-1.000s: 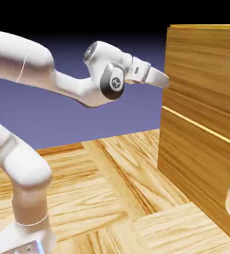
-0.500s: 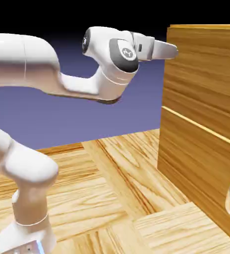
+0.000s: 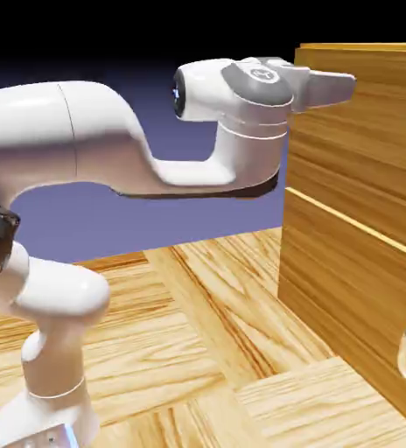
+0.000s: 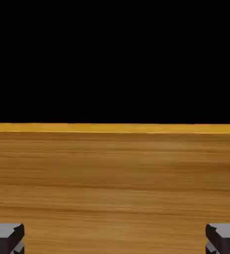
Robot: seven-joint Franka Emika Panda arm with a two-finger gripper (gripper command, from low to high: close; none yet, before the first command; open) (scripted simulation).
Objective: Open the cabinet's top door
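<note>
Before the cabinet (image 3: pixel 364 175), the open tool (image 3: pixel 342 87) faces bare wood.

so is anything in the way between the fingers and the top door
Nothing visible. The fingers stand wide apart, and between them the hand view shows only the top door's bare wood. Its handle is not in view.

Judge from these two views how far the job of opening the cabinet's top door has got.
Done: the arm is up at the top door, fingers wide apart, holding nothing. In hand: the hand view faces bare wood just under the cabinet top edge; the handle isn't in view. Left: find and grip the handle, then pull; the door looks shut.
</note>
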